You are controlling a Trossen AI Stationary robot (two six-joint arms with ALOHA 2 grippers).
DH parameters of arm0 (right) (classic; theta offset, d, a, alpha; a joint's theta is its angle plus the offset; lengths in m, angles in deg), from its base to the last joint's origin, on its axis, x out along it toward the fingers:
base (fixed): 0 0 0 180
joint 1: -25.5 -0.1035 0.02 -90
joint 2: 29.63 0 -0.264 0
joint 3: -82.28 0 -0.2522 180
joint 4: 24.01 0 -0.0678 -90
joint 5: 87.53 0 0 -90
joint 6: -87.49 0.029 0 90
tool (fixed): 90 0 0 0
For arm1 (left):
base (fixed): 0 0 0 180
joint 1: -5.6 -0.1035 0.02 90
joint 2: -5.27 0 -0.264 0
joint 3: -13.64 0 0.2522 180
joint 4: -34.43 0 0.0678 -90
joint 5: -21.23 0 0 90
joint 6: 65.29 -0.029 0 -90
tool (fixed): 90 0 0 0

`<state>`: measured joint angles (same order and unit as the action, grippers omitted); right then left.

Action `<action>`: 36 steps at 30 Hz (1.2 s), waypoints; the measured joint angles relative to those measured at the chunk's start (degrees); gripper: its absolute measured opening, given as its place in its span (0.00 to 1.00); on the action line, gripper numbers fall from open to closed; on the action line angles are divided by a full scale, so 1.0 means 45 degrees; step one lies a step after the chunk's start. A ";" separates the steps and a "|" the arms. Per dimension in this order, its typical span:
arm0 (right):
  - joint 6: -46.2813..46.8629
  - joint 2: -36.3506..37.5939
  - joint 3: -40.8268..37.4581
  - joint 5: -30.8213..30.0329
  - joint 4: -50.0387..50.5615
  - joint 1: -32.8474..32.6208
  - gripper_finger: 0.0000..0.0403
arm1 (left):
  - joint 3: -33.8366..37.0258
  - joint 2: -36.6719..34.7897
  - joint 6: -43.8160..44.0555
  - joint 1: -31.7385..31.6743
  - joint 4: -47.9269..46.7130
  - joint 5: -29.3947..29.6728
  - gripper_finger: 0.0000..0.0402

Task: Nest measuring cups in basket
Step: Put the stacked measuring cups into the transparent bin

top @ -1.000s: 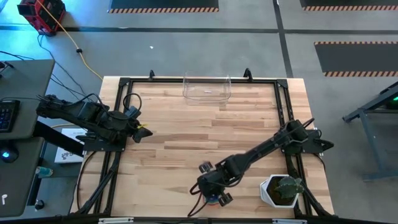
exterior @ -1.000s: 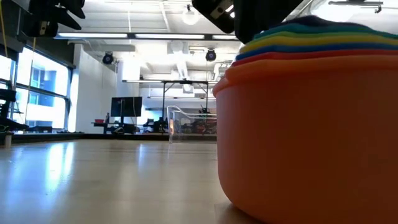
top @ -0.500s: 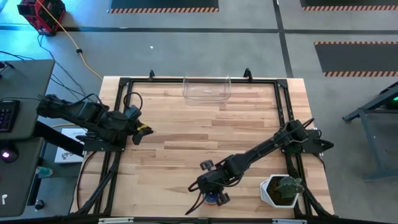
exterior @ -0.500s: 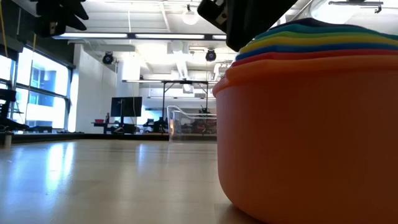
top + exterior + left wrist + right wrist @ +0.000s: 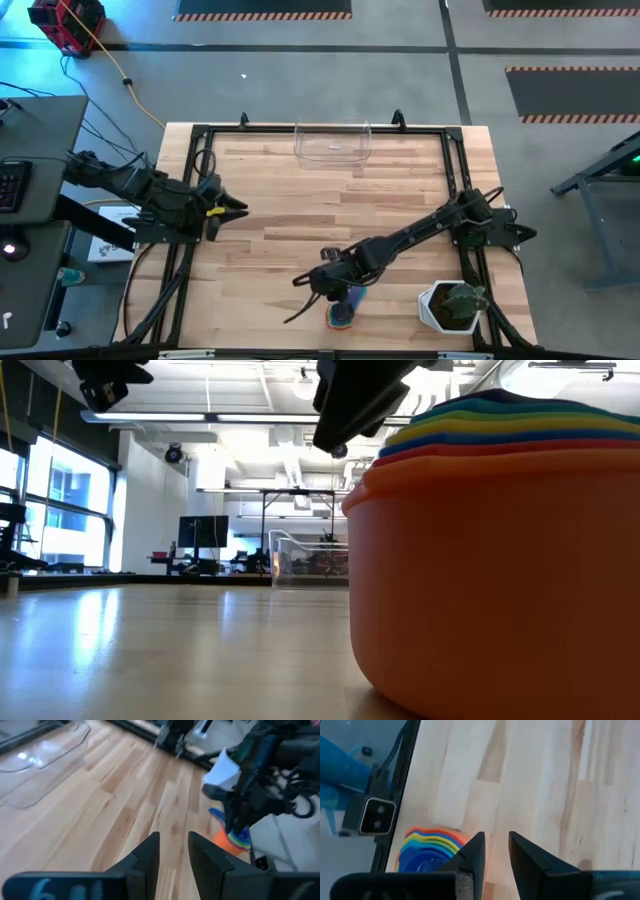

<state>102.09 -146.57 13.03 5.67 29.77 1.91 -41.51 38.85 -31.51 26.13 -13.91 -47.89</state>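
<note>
Neatly nested measuring cups [image 5: 341, 316] show rainbow rims, orange outermost.

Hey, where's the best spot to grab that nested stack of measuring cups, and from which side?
Probably by the rim wall of the nested stack of measuring cups, coming straight down from above. The cups sit upright and open upward near the table's front edge, so one finger could go inside and one outside. The right hand hangs just beside them, empty, closest for it.
</note>
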 joint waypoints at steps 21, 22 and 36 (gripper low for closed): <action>0.2450 0.0000 0.0000 -0.0146 -0.0389 0.1243 0.19 | 0.4901 -0.7404 -0.3640 0.0000 0.2690 -0.0106 0.23; 0.2517 0.0000 0.0000 -0.0134 -0.0403 0.1259 0.19 | 0.5040 -0.7436 -0.3684 -0.0002 0.2752 -0.0052 0.23; 0.2791 0.0000 0.0015 -0.0179 -0.0953 0.1627 0.19 | 0.7011 -0.7408 -0.3935 -0.0034 0.3877 0.0478 0.23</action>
<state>114.65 -146.57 13.09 4.86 25.48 9.23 -9.96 5.52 -49.22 25.98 3.54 -45.74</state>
